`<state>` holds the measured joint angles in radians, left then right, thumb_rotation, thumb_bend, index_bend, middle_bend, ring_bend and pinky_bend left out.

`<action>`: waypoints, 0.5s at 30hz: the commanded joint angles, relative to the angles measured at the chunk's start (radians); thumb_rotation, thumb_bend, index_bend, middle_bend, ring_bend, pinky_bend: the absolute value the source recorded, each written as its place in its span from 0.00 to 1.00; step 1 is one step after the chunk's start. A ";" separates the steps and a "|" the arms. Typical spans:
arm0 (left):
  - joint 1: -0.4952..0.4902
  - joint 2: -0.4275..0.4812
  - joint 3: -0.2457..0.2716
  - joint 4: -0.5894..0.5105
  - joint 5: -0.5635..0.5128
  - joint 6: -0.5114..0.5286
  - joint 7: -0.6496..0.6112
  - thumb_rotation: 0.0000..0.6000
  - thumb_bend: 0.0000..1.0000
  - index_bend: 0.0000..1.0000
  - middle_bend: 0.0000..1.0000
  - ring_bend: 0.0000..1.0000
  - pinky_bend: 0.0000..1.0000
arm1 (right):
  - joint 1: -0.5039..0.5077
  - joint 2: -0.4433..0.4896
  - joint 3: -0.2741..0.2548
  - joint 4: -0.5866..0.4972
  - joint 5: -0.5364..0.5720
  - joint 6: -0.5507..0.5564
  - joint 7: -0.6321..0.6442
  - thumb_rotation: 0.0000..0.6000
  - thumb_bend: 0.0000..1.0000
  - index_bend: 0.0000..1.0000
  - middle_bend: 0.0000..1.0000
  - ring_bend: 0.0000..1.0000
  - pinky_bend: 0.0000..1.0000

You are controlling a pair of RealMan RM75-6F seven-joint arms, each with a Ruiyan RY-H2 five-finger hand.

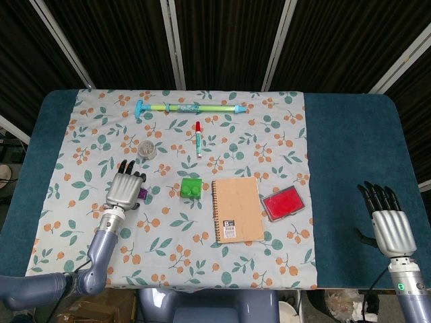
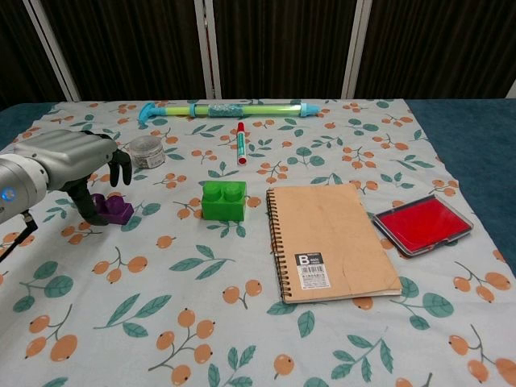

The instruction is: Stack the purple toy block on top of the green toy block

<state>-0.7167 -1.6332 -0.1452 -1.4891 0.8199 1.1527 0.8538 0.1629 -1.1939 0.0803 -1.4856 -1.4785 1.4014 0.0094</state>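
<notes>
purple block (image 2: 114, 210): on the floral cloth, L of green block, apart from it; mostly hidden under the L robot hand in head view, only a sliver shows (image 1: 143, 194).
green block (image 2: 224, 199): upright on cloth, studs up, near centre; just L of notebook, not touching; nothing stacked on it. Head view (image 1: 190, 188).
left robot hand (image 2: 76, 161): arched over purple block, fingers curled down around it; dark fingertips at block's near/left side. Contact looks likely in chest view but can't tell if it's actually gripped; block sits on cloth. Head view (image 1: 125, 190).
right robot hand (image 1: 387, 219): far R over bare blue table, well apart from everything; fingers straight & slightly spread, holds nothing. Not seen in chest view.
notebook (image 2: 330, 239): tan spiral-bound, flat, R of green block; barcode label at lower edge.
red pad (image 2: 422, 223): red tray w/ clear rim, just R of notebook.
small jar (image 2: 146, 151): round, silvery lid, behind purple block, near L robot hand's fingers.
marker (image 2: 240, 143): red cap, white body, behind green block.
toy tube (image 2: 227, 109): long green/teal, along cloth's far edge.
cloth (image 2: 201, 322): white w/ orange berries + green leaves, covers most of the table (image 1: 350, 134).
</notes>
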 commanded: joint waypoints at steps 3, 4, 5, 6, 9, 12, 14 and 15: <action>0.000 -0.009 0.006 -0.002 -0.004 0.025 0.026 1.00 0.16 0.31 0.39 0.09 0.00 | -0.001 0.002 0.000 0.003 0.000 0.001 0.007 1.00 0.22 0.02 0.06 0.05 0.00; 0.001 -0.011 0.005 0.004 -0.013 0.028 0.030 1.00 0.16 0.31 0.39 0.09 0.00 | 0.000 0.003 0.000 0.002 0.000 -0.001 0.009 1.00 0.22 0.02 0.06 0.05 0.00; 0.001 -0.012 0.004 0.010 -0.020 0.028 0.032 1.00 0.16 0.31 0.39 0.09 0.00 | 0.000 0.003 -0.001 0.003 -0.001 0.000 0.010 1.00 0.22 0.02 0.06 0.05 0.00; 0.002 -0.014 0.004 0.017 -0.026 0.027 0.034 1.00 0.16 0.31 0.39 0.09 0.00 | -0.001 0.003 -0.002 0.004 -0.002 0.000 0.011 1.00 0.22 0.02 0.06 0.05 0.00; 0.002 -0.022 0.003 0.044 -0.050 0.009 0.028 1.00 0.16 0.31 0.38 0.09 0.00 | -0.001 0.002 -0.003 0.004 -0.002 0.000 0.009 1.00 0.22 0.02 0.06 0.05 0.00; 0.000 -0.033 0.005 0.081 -0.062 -0.012 0.021 1.00 0.16 0.31 0.38 0.09 0.00 | -0.001 0.002 -0.002 0.002 0.002 -0.002 0.004 1.00 0.22 0.02 0.06 0.05 0.00; 0.000 -0.039 0.006 0.096 -0.064 -0.021 0.016 1.00 0.16 0.31 0.38 0.09 0.00 | 0.000 0.001 -0.002 0.001 0.004 -0.004 0.000 1.00 0.22 0.02 0.06 0.05 0.00; -0.001 -0.042 0.007 0.101 -0.064 -0.025 0.014 1.00 0.16 0.31 0.38 0.09 0.00 | 0.000 0.000 -0.002 0.002 0.004 -0.004 -0.001 1.00 0.22 0.02 0.06 0.05 0.00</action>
<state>-0.7169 -1.6706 -0.1393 -1.3932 0.7581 1.1330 0.8716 0.1625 -1.1934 0.0788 -1.4840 -1.4747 1.3978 0.0089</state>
